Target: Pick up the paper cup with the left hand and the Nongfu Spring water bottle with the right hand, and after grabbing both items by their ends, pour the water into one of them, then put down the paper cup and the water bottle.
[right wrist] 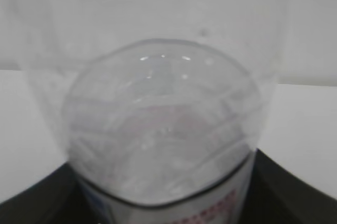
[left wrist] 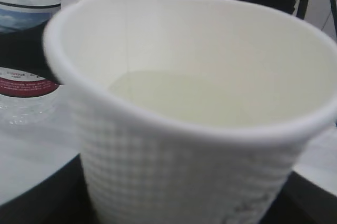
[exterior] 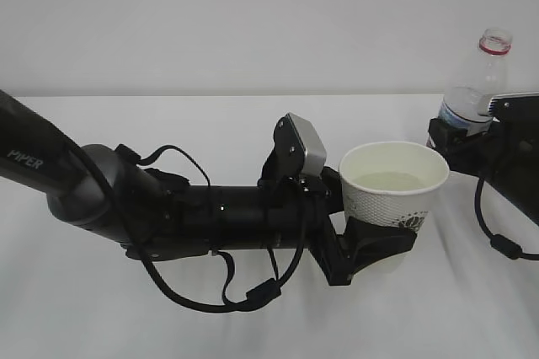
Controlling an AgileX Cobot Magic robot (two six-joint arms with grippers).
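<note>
Here the cup (exterior: 392,189), holding water (exterior: 389,180), is gripped low and upright by the left hand (exterior: 370,245), stretched level; the bottle (exterior: 474,89) is clasped upright by the right hand (exterior: 459,141).

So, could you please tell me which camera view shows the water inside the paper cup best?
The left wrist view: it looks straight into the paper cup, and the water fills the frame's middle. The exterior view shows the water smaller, through the cup's mouth. The right wrist view shows only the bottle.
</note>
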